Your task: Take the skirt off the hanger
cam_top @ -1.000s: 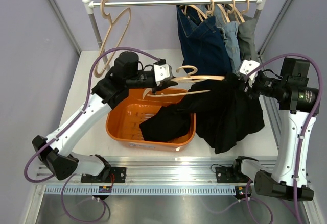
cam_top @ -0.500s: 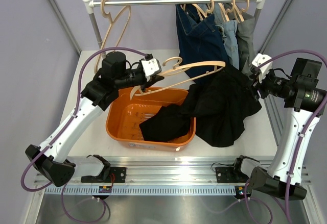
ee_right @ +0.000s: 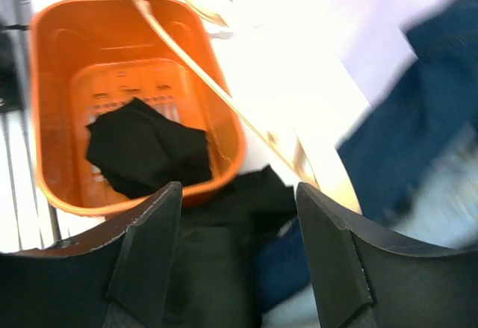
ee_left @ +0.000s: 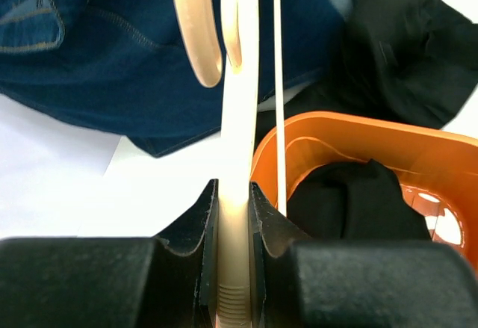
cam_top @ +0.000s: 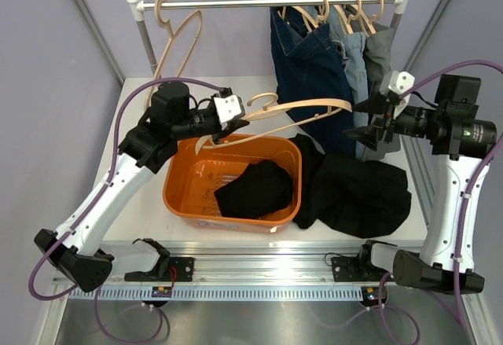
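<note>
judging by the bare hanger (ee_left: 237, 119), i'd call the skirt (cam_top: 361, 196) off already. it lies heaped on the table (cam_top: 236, 86) against the orange basket (cam_top: 177, 203) (right wall). my left gripper (ee_left: 234, 201) is clamped on the hanger, and my right gripper (ee_right: 237, 190) hangs above the skirt, jaws apart, empty.
</note>
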Motion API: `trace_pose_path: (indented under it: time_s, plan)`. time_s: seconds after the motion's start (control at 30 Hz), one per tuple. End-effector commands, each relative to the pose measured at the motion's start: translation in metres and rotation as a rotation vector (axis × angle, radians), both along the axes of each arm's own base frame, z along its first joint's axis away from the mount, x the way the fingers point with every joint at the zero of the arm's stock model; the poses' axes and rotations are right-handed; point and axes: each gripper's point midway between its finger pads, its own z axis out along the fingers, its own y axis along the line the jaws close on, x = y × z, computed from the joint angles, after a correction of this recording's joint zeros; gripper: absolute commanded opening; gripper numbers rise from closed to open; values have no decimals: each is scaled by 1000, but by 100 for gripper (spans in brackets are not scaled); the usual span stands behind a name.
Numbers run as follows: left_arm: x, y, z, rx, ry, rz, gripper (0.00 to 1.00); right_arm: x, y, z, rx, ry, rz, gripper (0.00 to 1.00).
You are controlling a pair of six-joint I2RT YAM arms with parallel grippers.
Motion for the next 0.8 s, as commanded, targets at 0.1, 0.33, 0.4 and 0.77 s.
trace_pose_path:
  time_s: [0.1, 0.33, 0.4, 0.77]
  plan:
    - [-29, -10, 39, -77, -96, -167, 0, -1, 35, 22, -21, -100, 127, 74]
    - [-35, -30, 37, -50, -93, -247, 0, -4, 62, 16, -84, -84, 248, 76]
    - [-36, -37, 39, -46, -94, -262, 0, -15, 74, 0, -141, -50, 298, 76]
    - [-31, -46, 38, -21, -110, -258, 0, -31, 92, -36, -268, -3, 387, 58]
